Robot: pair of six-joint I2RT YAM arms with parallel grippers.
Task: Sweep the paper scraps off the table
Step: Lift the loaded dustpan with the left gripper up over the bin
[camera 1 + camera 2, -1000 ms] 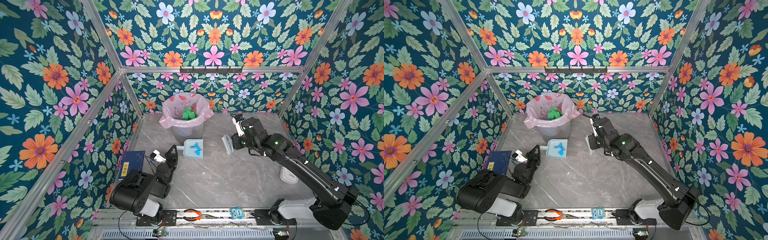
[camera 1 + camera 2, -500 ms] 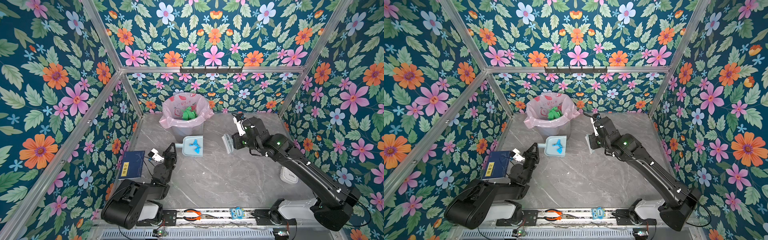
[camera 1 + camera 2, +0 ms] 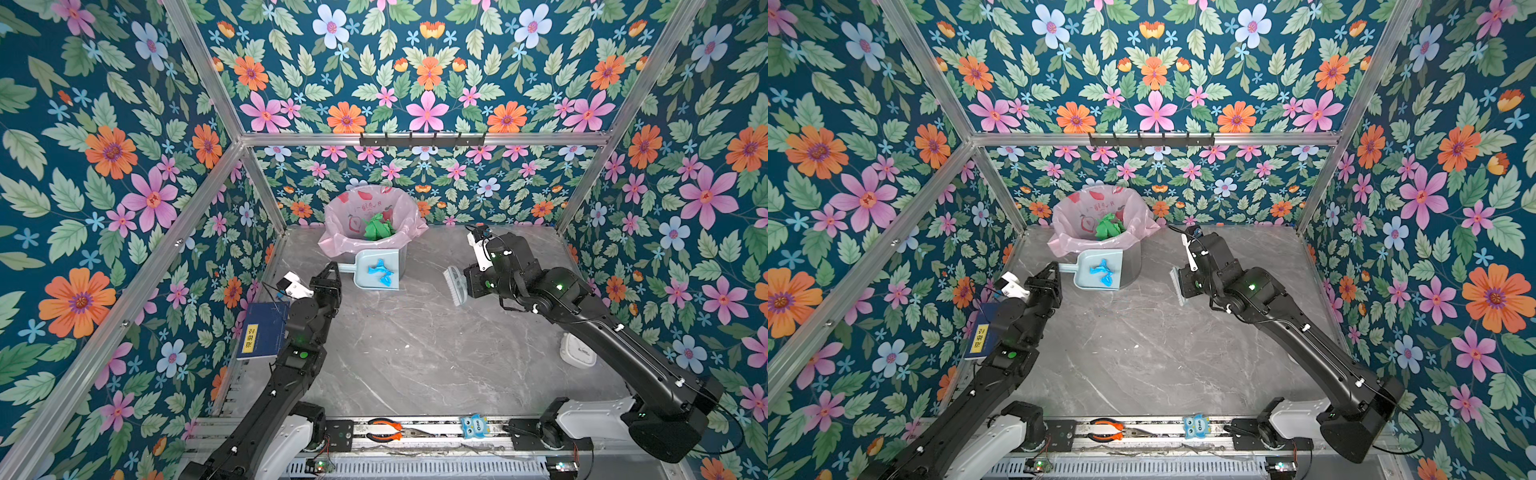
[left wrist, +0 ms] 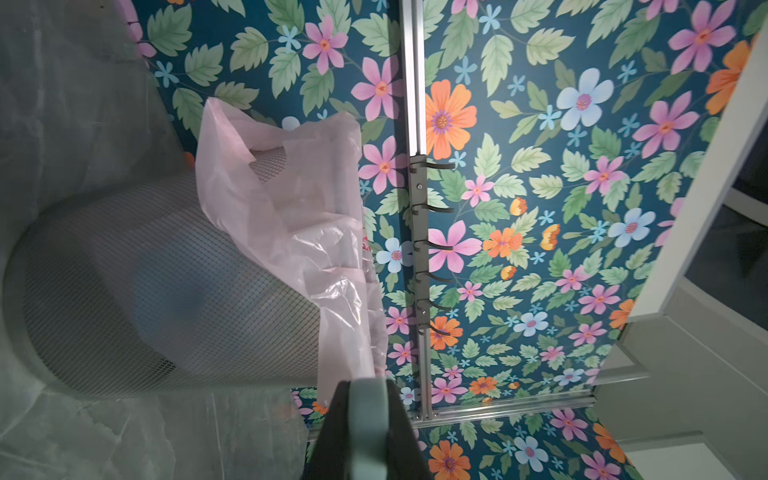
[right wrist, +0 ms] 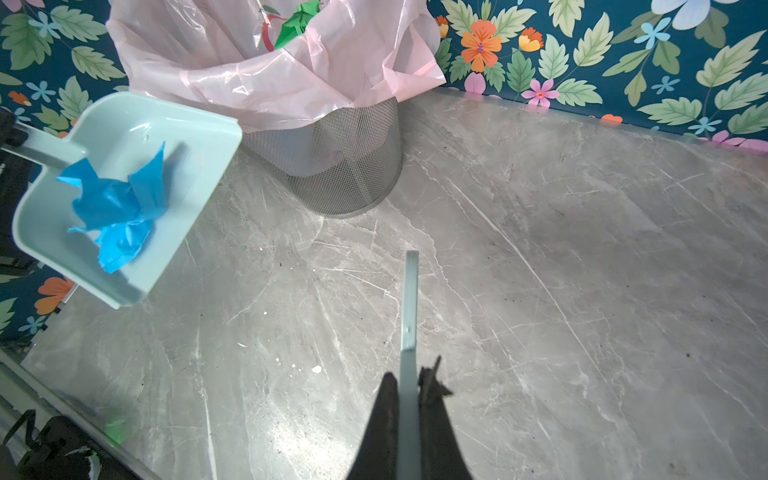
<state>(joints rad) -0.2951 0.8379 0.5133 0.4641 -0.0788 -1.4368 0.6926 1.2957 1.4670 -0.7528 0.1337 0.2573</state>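
My left gripper (image 3: 332, 272) (image 3: 1052, 272) (image 4: 368, 388) is shut on the handle of a light blue dustpan (image 3: 398, 259) (image 3: 1086, 266) (image 5: 199, 137). The pan hangs in the air against the front of the mesh bin (image 3: 405, 249) (image 5: 345, 174), below its rim. A crumpled blue paper scrap (image 3: 380, 272) (image 3: 1102, 272) (image 5: 116, 208) lies in the pan. Green scraps (image 3: 376, 228) (image 5: 297, 20) sit in the bin's pink bag. My right gripper (image 3: 469, 282) (image 3: 1187, 278) (image 5: 409, 378) is shut on a pale brush (image 3: 455, 284) (image 3: 1177, 286) (image 5: 410, 299) over the grey table (image 3: 415, 353). Tiny white specks (image 5: 316, 369) dot the table.
A blue book (image 3: 262, 330) leans at the left wall beside my left arm. A white round device (image 3: 577, 353) lies at the right wall. Orange pliers (image 3: 384, 430) and a small owl figure (image 3: 473, 426) rest on the front rail. A hook bar (image 3: 422, 139) hangs on the back wall.
My left arm has stretched forward and carried the dustpan with the blue scrap up toward the bin. The blue book now shows in full. The right arm has hardly moved.
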